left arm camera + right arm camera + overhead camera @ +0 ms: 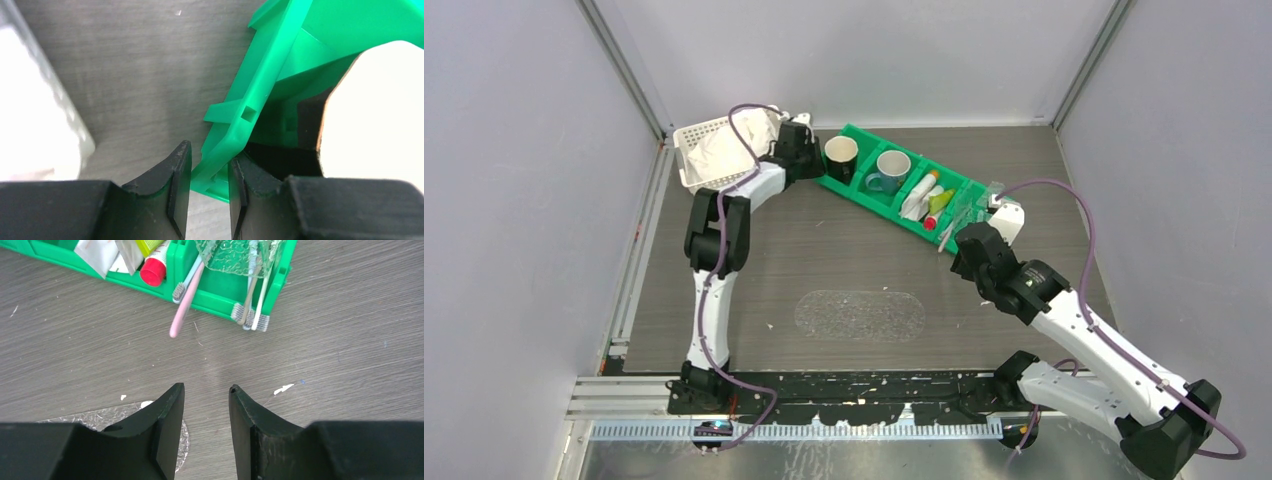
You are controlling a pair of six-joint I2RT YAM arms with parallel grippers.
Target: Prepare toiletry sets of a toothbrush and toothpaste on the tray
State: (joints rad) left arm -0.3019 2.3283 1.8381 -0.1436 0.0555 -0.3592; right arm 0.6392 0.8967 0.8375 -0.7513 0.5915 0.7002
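The clear tray (pixel 859 315) lies flat mid-table and shows at the lower left of the right wrist view (pixel 110 416). The toiletries lie in the green bin (pixel 856 190): a pink toothbrush (pixel 186 300) pokes over its rim, beside several pale toothbrushes (pixel 252 305), a white tube (pixel 100 252) and a yellow-green tube (pixel 147 246). My left gripper (pixel 809 150) is shut on the bin's left-end rim (pixel 235 135). My right gripper (pixel 969 240) is open and empty (pixel 206 387), over bare table just in front of the bin's right end.
A black mug (pixel 841 157) and a blue mug (pixel 890 170) stand in the bin's left compartments. A red-capped tube (pixel 152 270) lies with the toothpastes. A clear textured piece (pixel 230 255) sits among the toothbrushes. A white lattice basket (pixel 709 150) stands back left.
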